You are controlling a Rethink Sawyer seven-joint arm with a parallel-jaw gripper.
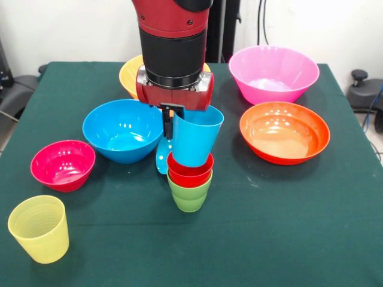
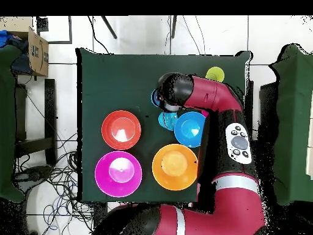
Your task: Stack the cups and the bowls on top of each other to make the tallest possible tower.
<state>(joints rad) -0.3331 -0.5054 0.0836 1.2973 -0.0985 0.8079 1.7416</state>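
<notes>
My gripper (image 1: 172, 128) is shut on the rim of the light blue cup (image 1: 196, 140), with one finger (image 1: 169, 122) showing on its left side. The cup is tilted, and its base is at the mouth of the red cup (image 1: 190, 172). The red cup is nested in the lime green cup (image 1: 189, 196); these form the tower, mid-table. The ribbed yellow cup (image 1: 39, 228) stands alone at the near left. The small light blue bowl (image 1: 161, 158) peeks out behind the tower. In the overhead view the arm (image 2: 183, 90) hides the tower.
The medium blue bowl (image 1: 122, 128) and the small magenta bowl (image 1: 63, 164) lie left of the tower. The red-orange bowl (image 1: 284, 131) and the large pink bowl (image 1: 273, 73) lie to the right. The yellow-orange bowl (image 1: 128, 75) sits behind the arm.
</notes>
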